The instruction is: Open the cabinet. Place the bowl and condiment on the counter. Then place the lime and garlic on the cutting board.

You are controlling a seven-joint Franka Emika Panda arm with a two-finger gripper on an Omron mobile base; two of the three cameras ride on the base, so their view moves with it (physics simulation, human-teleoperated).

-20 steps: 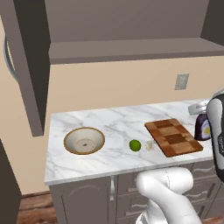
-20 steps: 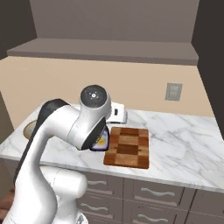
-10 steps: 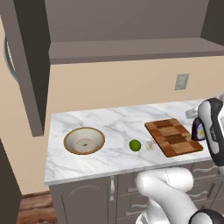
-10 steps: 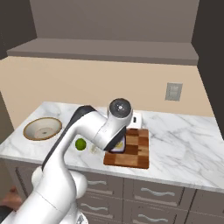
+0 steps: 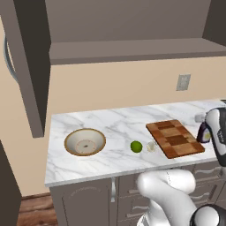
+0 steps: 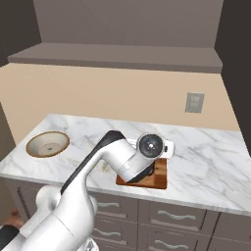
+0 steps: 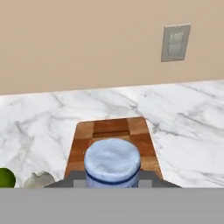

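Note:
My gripper point(image 7: 112, 177) is shut on the condiment point(image 7: 112, 162), whose blue-white cap sits between the fingers. The bottle point(image 5: 204, 132) hangs over the checkered cutting board point(image 5: 175, 138), which lies bare ahead point(image 7: 111, 129). The lime point(image 5: 136, 146) and the pale garlic point(image 5: 151, 147) rest side by side on the marble counter point(image 5: 114, 123), left of the board. They also show low left in the hand view, lime point(image 7: 5, 178) and garlic point(image 7: 38, 179). The bowl point(image 5: 84, 142) sits on the counter further left. The cabinet stands open, its door point(image 5: 26, 62) swung left.
The cabinet shelf point(image 5: 132, 48) runs above the counter. A wall outlet point(image 5: 182, 82) is on the beige wall behind the board. My arm point(image 6: 122, 164) covers much of the cutting board point(image 6: 159, 177) in the right base view. Lower drawers point(image 6: 171, 215) run under the counter.
The arm has swung to the right across the counter, to over the cutting board, still carrying the condiment, which now sits slightly lower. The bowl, lime and garlic have not moved.

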